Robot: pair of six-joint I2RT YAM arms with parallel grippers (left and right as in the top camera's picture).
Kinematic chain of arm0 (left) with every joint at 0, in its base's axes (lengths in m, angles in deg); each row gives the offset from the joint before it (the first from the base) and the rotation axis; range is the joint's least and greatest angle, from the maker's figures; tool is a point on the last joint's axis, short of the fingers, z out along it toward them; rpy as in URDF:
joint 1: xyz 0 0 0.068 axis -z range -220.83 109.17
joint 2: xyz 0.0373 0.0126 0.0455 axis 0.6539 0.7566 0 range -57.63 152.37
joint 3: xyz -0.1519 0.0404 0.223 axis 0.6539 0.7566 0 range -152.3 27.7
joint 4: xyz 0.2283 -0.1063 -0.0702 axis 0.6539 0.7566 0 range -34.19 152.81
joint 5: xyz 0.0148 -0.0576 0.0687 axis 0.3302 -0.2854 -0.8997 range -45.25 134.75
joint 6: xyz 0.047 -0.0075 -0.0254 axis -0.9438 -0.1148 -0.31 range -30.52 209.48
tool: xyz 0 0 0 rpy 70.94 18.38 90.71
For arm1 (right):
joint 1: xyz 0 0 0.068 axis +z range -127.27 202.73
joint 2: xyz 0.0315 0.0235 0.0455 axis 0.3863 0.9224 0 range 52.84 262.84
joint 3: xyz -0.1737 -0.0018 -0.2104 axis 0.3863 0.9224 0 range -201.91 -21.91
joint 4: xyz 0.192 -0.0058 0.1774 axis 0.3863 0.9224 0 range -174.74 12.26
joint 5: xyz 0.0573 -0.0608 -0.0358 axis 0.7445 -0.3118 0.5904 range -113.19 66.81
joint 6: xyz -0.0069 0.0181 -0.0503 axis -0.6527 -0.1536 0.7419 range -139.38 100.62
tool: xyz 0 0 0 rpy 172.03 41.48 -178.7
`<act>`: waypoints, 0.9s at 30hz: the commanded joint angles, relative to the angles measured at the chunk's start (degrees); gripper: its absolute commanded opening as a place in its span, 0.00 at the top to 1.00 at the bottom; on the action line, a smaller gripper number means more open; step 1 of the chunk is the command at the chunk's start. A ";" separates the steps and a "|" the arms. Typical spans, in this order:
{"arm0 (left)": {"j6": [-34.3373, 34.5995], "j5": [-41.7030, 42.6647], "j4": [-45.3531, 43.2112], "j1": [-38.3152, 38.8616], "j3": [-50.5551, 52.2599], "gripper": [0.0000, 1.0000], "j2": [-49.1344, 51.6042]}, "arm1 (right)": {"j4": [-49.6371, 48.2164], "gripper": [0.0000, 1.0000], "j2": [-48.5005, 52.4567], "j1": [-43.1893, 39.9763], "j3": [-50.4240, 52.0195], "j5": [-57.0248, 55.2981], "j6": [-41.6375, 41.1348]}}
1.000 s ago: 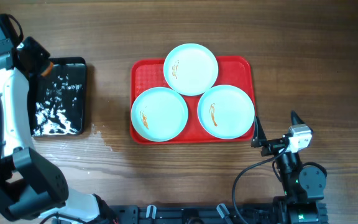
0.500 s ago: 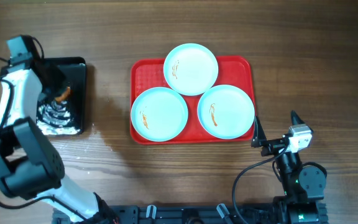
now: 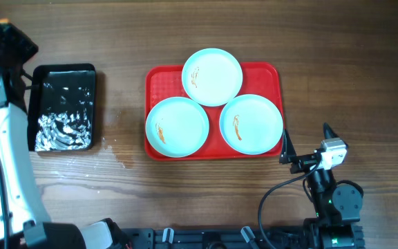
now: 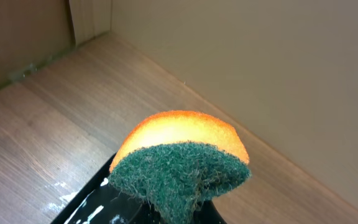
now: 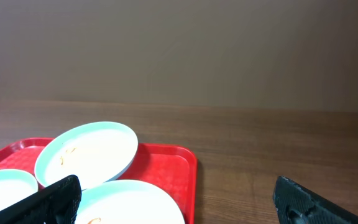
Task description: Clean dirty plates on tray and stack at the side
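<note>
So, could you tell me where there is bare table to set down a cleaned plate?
The widest bare wood lies right of the red rectangular plastic tray, beyond the open right tool. A narrower strip runs between it and the glossy black rectangular tray. The red tray itself is crowded: three round pale plates fill it.

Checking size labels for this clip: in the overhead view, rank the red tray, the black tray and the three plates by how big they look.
1. red tray
2. black tray
3. plates: top, left and right look alike, so they are not ranked among themselves.
</note>
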 commanded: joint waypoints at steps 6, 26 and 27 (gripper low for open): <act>-1.38 -1.31 1.31 -0.07 5.27 0.96 8.52 | -0.24 0.00 -0.11 -0.26 0.07 -0.66 0.98; -5.90 1.51 -9.92 0.04 3.80 0.96 -2.21 | -0.24 0.00 -0.11 -0.26 0.07 -0.66 0.98; -5.90 1.53 -8.98 0.04 3.82 0.96 -1.60 | -0.24 0.00 -0.11 -0.26 0.07 -0.66 0.96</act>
